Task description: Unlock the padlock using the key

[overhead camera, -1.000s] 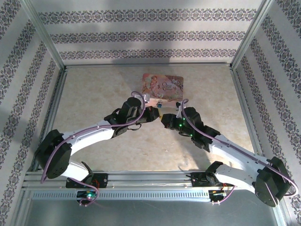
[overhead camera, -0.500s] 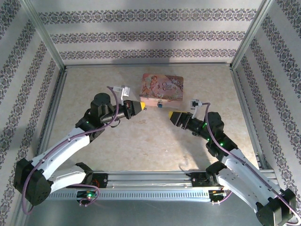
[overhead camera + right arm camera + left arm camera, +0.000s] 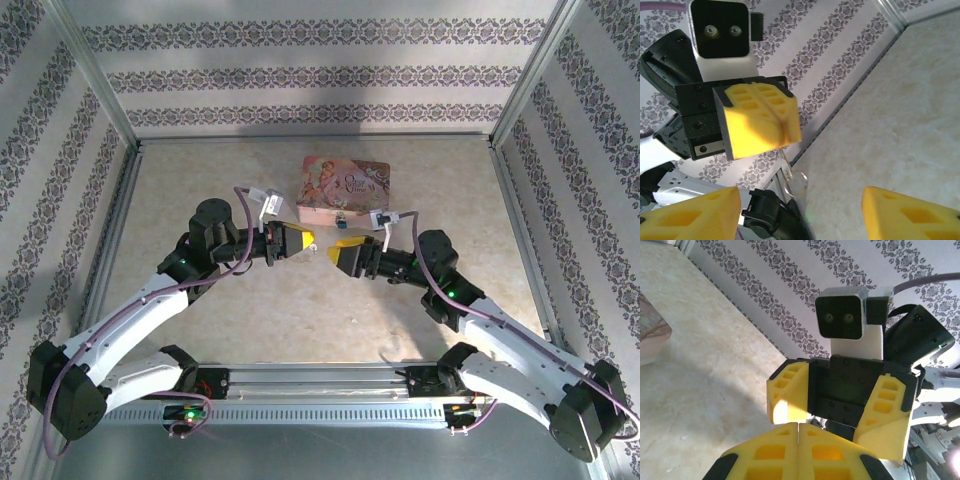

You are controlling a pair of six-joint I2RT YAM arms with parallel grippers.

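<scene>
Left gripper (image 3: 307, 240): fingers pressed together, a thin metal piece with a small ring, probably the key, hanging from them.
Right gripper (image 3: 342, 256): spread wide, empty.
Padlock (image 3: 341, 222): against tin (image 3: 345, 184) front.

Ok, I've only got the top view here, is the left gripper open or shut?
Observer: Shut. In the left wrist view the left gripper has its fingers pressed together.
Operator: And the right one?
Observer: Open. The right wrist view shows the right gripper with its fingers wide apart and nothing between them.
Operator: Is the key in the left one?
Observer: Probably. In the right wrist view a thin metal piece with a small ring hangs from the left fingers, but it's too small to be sure it's the key.
</scene>
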